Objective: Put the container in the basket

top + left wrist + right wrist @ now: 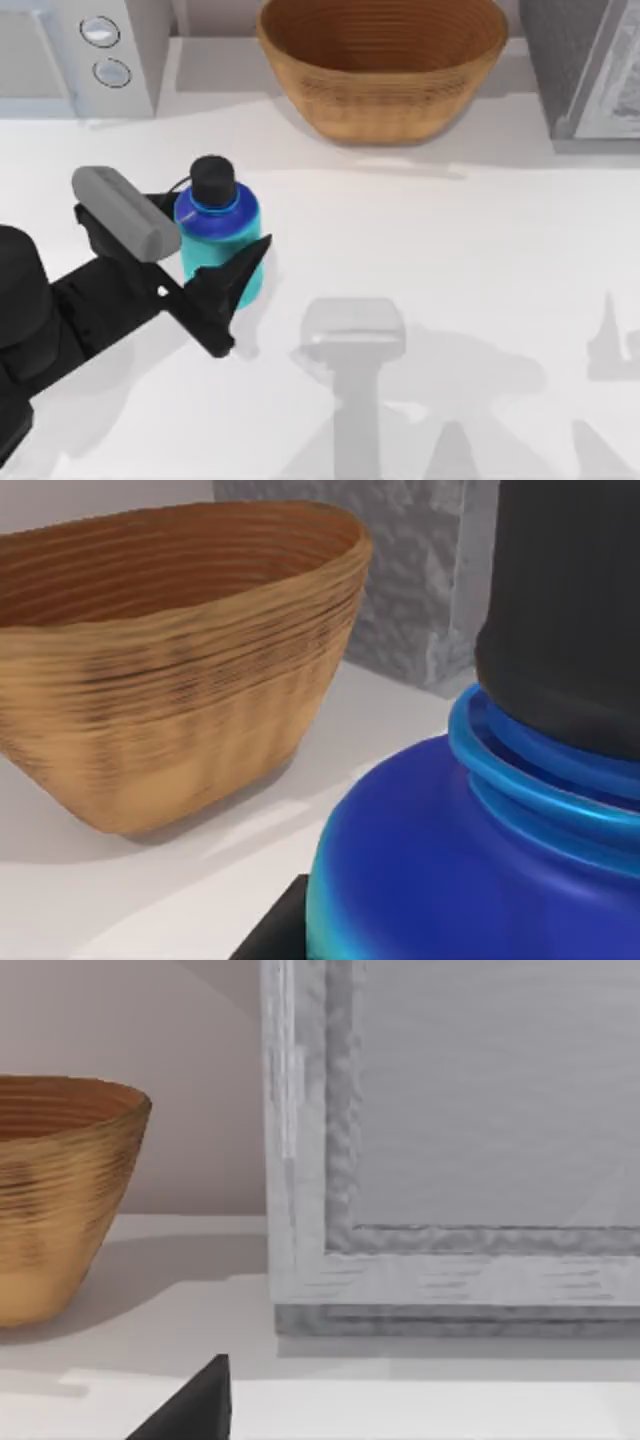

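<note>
My left gripper [205, 262] is clamped on the upright bottle [222, 235] near the table's [450, 270] left edge; the basket [382, 62] lies away toward the back edge, rightward and higher

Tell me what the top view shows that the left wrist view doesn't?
The top view alone takes in the left gripper closed around the bottle's turquoise body, and the grey appliance with two round knobs at the table's far left. The left wrist view alone gives a close look at the ridges under the cap. Both show the bottle and the empty basket.
</note>
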Robot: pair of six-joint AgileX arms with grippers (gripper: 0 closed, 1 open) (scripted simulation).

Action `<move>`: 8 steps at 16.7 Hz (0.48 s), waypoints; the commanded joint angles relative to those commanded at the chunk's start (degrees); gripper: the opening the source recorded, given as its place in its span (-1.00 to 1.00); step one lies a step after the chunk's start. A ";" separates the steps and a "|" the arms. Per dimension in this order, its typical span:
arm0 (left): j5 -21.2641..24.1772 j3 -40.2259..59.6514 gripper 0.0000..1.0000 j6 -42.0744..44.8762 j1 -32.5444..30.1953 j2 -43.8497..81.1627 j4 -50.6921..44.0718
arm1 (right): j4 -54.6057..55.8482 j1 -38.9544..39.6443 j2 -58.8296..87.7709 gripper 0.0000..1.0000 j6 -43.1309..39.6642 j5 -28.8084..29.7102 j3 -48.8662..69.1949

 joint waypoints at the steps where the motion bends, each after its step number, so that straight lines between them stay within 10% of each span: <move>1: 0.09 3.04 -1.00 -0.04 -0.13 2.13 -1.17 | 0.00 0.00 0.00 1.00 0.00 0.00 0.00; 8: 0.23 37.35 -1.00 -0.48 -0.78 21.86 -14.51 | 0.00 0.00 0.00 1.00 0.00 0.00 0.00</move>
